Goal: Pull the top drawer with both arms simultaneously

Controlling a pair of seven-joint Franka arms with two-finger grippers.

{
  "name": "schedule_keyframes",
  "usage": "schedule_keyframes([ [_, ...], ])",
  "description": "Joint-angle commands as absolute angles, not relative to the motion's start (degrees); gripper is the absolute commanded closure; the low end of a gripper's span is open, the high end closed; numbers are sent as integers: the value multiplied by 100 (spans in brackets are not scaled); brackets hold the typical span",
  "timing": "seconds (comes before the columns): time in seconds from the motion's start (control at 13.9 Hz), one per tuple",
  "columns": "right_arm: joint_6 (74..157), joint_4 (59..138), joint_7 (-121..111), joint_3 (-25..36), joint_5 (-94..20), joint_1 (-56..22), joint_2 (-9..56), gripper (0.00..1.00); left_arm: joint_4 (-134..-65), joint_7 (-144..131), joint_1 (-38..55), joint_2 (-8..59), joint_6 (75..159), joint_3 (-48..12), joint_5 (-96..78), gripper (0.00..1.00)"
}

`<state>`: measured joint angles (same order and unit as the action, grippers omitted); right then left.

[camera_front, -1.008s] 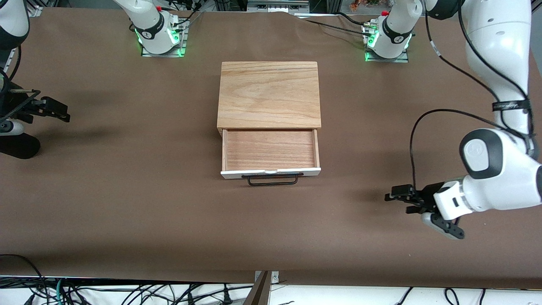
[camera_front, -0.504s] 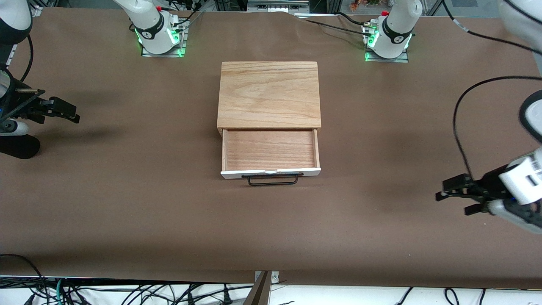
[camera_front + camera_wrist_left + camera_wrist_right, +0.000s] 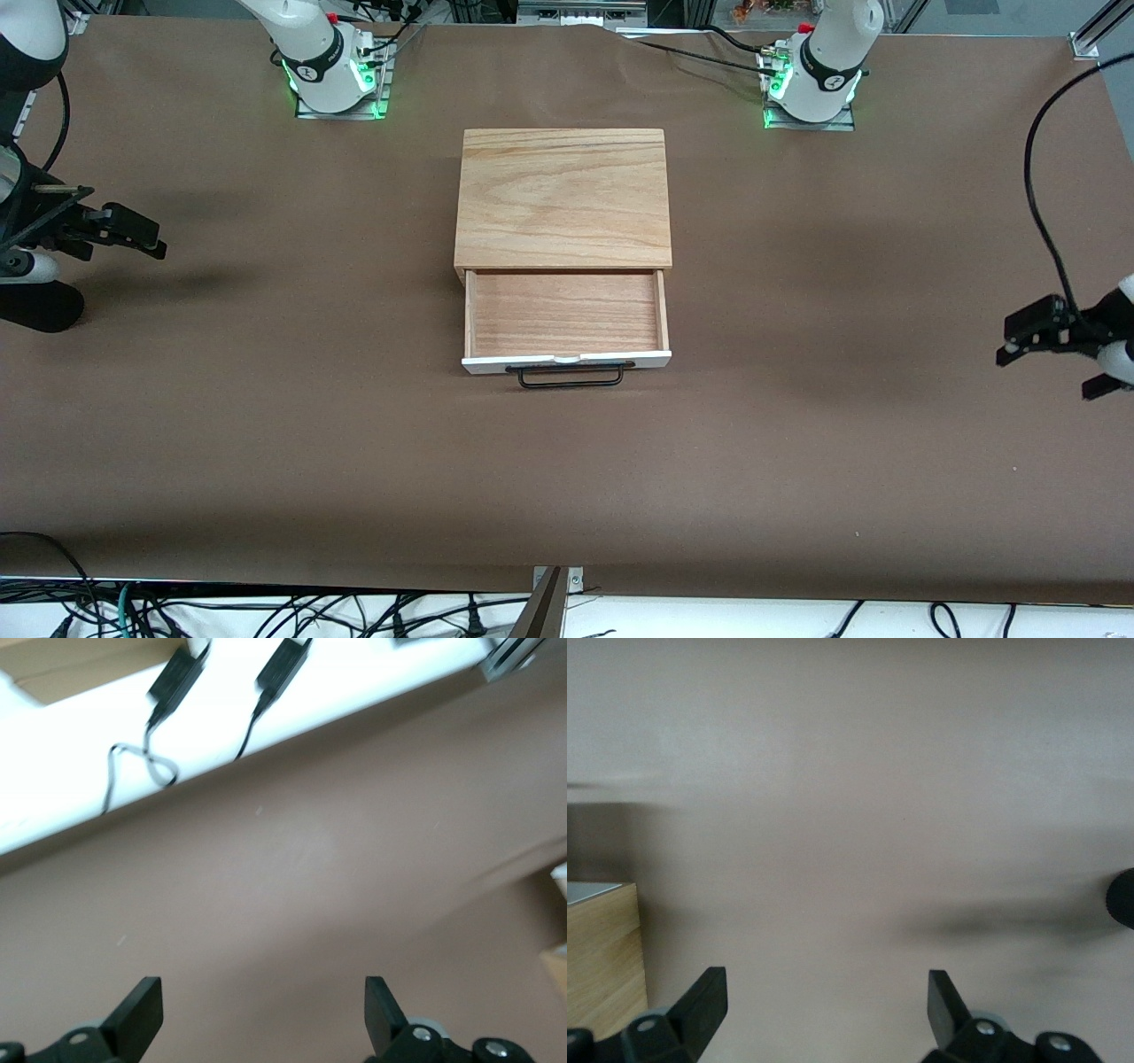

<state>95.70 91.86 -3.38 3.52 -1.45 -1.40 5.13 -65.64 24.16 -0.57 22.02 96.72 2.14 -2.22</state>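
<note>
While the top drawer (image 3: 565, 317) stands pulled out, both end effectors hang clear, fingers spread.
Right end effector (image 3: 142, 235) at 9 o'clock over bare tabletop (image 3: 266, 425); cabinet (image 3: 563, 197) at centre, drawer's black handle (image 3: 569, 376) toward 6 o'clock; left end effector (image 3: 1032, 337) at 3 o'clock.

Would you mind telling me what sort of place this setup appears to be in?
Probably a robotics lab: two arm bases bolted to a brown-covered table, loose cables along its edge, and a small wooden cabinet with its top drawer pulled out as a test piece.
</note>
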Motion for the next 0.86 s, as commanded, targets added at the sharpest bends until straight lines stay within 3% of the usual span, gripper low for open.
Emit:
schedule_keyframes([
  [0.0, 9501, 9114, -299, 352, -185, -105, 510, 0, -6846, 1420, 149, 1733, 8793, 237, 228, 0],
  [0.22, 9554, 9123, -281, 360, -167, -70, 562, 0, -7249, 414, 167, 1408, 8122, 150, 211, 0],
  [0.5, 9607, 9097, -290, 360, -193, -62, 694, 0, -8039, 387, 150, 995, 8165, 27, 114, 0],
  [0.65, 9563, 9097, -351, 360, -176, -88, 694, 0, -8646, 387, 141, 626, 8567, -79, 114, 0],
  [0.79, 9571, 9097, -343, 343, -202, -105, 694, 0, -8658, 360, 167, 633, 8543, -132, 114, 0],
])
